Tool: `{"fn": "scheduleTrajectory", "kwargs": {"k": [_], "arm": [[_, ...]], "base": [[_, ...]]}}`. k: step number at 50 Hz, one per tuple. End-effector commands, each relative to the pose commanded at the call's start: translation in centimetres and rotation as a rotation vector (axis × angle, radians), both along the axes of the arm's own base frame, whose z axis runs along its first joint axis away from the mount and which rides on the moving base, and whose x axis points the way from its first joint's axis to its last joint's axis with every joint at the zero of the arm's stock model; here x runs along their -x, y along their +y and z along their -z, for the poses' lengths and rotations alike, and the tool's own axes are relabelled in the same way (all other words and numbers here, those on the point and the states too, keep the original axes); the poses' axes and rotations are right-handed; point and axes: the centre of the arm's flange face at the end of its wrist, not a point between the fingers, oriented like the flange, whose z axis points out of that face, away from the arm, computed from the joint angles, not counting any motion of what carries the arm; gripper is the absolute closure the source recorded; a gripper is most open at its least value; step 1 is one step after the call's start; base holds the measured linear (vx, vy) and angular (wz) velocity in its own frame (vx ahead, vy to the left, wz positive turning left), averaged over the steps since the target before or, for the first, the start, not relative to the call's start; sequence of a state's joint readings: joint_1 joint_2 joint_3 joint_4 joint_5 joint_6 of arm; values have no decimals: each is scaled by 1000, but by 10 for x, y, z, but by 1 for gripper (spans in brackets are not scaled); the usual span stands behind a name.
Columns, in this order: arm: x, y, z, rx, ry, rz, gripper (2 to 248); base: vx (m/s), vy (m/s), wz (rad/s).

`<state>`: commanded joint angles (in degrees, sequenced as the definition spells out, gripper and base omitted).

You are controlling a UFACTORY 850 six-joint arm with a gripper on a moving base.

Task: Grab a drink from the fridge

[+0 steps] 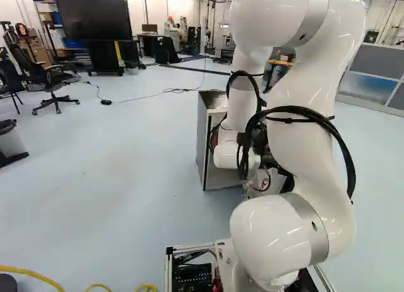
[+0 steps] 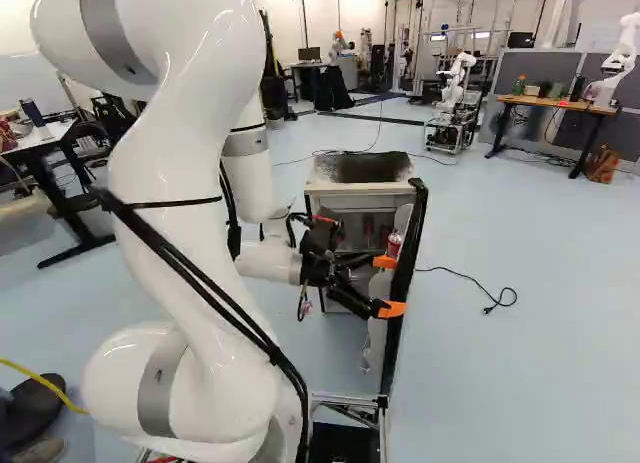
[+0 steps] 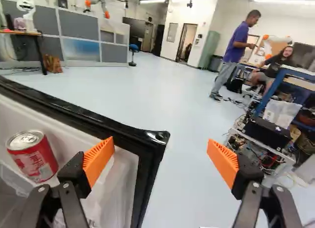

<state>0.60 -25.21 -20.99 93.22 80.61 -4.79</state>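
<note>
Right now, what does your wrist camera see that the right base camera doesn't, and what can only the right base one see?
Only the wrist view shows the blue stool and the tall green cabinet across the room.

Only the right base view shows the fridge's top and my big white arm.

Both show the fridge's open door, the red can inside it, and my open gripper with its orange pads.
</note>
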Motion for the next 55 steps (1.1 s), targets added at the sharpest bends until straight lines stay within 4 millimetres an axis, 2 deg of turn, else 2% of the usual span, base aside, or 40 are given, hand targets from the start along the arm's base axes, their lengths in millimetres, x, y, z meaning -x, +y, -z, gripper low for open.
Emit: {"fn": "scheduleTrajectory", "kwargs": {"k": [29, 55], "arm": [[-42, -68, -3, 10, -103, 208, 3], [-70, -131, -6, 31, -186, 351, 3]], "base": [[0, 0, 0], [0, 0, 0]]}}
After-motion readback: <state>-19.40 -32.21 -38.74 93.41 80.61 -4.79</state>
